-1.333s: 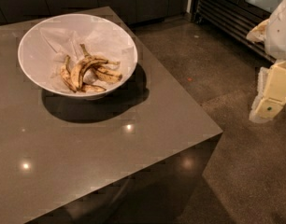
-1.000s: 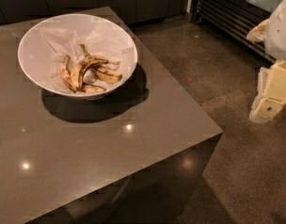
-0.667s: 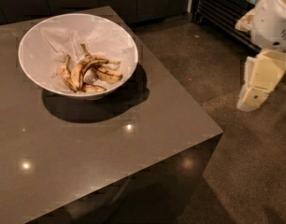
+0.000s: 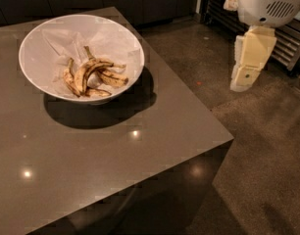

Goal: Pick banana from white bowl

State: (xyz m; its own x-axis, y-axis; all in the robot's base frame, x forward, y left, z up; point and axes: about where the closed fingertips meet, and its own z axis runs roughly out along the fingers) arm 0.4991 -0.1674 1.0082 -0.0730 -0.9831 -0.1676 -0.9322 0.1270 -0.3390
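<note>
The white bowl (image 4: 42, 43) stands on the far left part of the dark table and is lined with crumpled white paper. Several overripe bananas lie in its middle. The plumpest, yellowest banana (image 4: 84, 75) curves through the pile, with thinner, darker ones beside it. My gripper (image 4: 242, 81) hangs from the white arm at the upper right, over the floor beyond the table's right edge. It is well apart from the bowl and holds nothing that I can see.
The dark glossy table (image 4: 115, 170) fills the left and middle, with its near right corner at mid-frame. Brown concrete floor lies to the right. A slatted dark grille (image 4: 287, 38) and dark cabinets run along the back.
My arm and gripper have moved left and slightly up, closer to the table's right side. The bowl and bananas have not moved.
</note>
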